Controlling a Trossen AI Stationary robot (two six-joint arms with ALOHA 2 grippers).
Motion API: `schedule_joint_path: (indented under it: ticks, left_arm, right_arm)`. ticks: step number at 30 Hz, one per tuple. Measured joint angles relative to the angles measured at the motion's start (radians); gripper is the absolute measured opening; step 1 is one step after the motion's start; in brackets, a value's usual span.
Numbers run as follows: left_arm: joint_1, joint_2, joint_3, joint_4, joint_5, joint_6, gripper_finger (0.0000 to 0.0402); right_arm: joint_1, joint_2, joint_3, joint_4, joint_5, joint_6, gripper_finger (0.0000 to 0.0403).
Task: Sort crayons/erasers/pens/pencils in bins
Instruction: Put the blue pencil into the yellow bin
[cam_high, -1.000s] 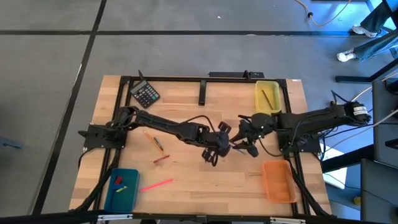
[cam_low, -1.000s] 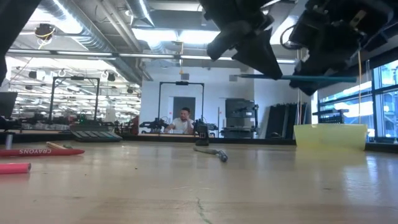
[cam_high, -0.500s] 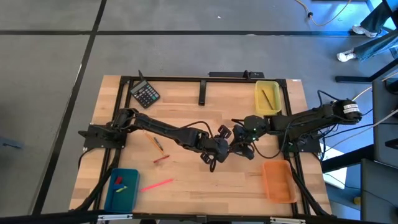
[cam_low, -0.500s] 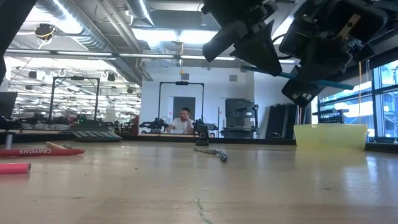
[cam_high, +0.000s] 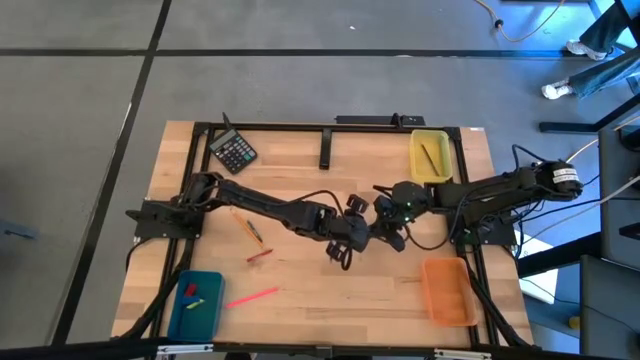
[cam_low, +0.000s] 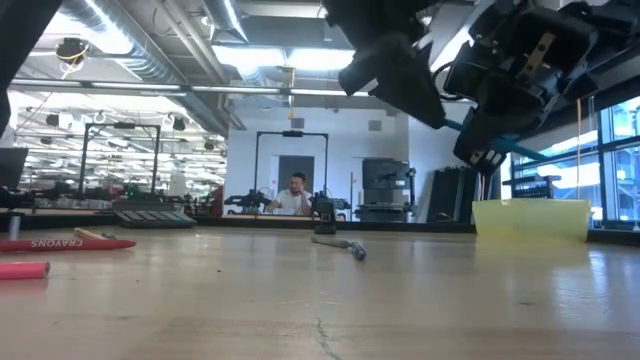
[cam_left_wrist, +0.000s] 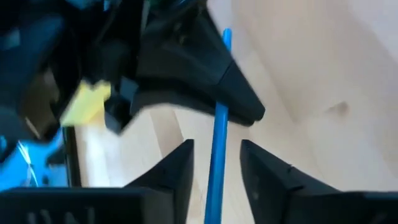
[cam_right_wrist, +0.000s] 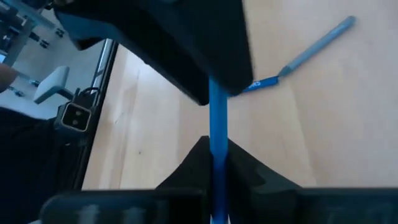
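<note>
A slim blue pen (cam_right_wrist: 217, 106) hangs in the air over the table's middle, between my two grippers. My right gripper (cam_high: 385, 228) is shut on it. My left gripper (cam_high: 350, 235) faces it from the table's left, open; in the left wrist view its fingers (cam_left_wrist: 180, 168) stand on either side of the pen (cam_left_wrist: 219, 118) with a gap on each side. A second grey-blue pen (cam_right_wrist: 311, 46) lies flat on the wood. A pink crayon (cam_high: 252, 297) and a red crayon (cam_high: 259, 256) lie near the teal bin (cam_high: 205, 318), which holds small erasers (cam_high: 190, 293). My right gripper pinches the blue pen's shaft (cam_right_wrist: 217, 127) between its two fingers, coming from the table's right, slanting well downward. The pen runs along the fingers and sticks out ahead toward my left gripper. It is clear of the table and tilted, its right end (cam_low: 525, 152) lower.
The yellow bin (cam_high: 443, 160), with a pencil in it, stands at the far right and the orange bin (cam_high: 447, 290) at the near right. A black calculator (cam_high: 233, 150) lies at the far left. A thin pencil (cam_high: 250, 228) lies left of centre. Bare wood spreads near the front edge.
My right gripper has come toward the table's left, up to my left gripper, and has shut on the blue pen. My left gripper's fingers have parted from the pen. The pen, level a second ago, now slants with its right end lower.
</note>
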Motion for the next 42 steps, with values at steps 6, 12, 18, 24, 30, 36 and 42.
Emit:
schedule_joint_path:
  ticks: [6,12,18,24,30,36,42]
  left_arm:
    - [0.086,0.000,0.000,-0.071,0.016,-0.102,0.0160]
    - [0.206,0.000,-0.029,-0.050,0.187,-0.148,0.0164]
    - [0.310,0.000,-0.121,-0.049,0.239,-0.176,0.0165]
    - [0.358,-0.009,-0.221,-0.034,0.295,-0.226,0.0163]
    - [0.380,-0.138,-0.422,0.128,0.318,-0.251,0.0163]
    - [0.407,-0.315,-0.700,0.511,0.349,-0.268,0.0163]
    - [0.444,-0.345,-0.872,0.877,0.483,-0.268,0.0163]
  right_arm:
    - [-0.046,-0.001,0.000,-0.108,0.132,0.011,0.0023]
    - [-0.127,-0.001,0.001,-0.251,0.335,0.024,0.0023]
    - [-0.210,-0.001,0.001,-0.322,0.431,0.028,0.0027]
    - [-0.269,-0.001,0.006,-0.332,0.431,0.028,0.0022]
    - [-0.316,-0.001,0.051,-0.337,0.446,0.024,0.0027]
    - [-0.349,-0.001,0.129,-0.369,0.514,-0.004,0.0023]
    - [-0.409,0.000,0.244,-0.474,0.602,-0.032,0.0023]
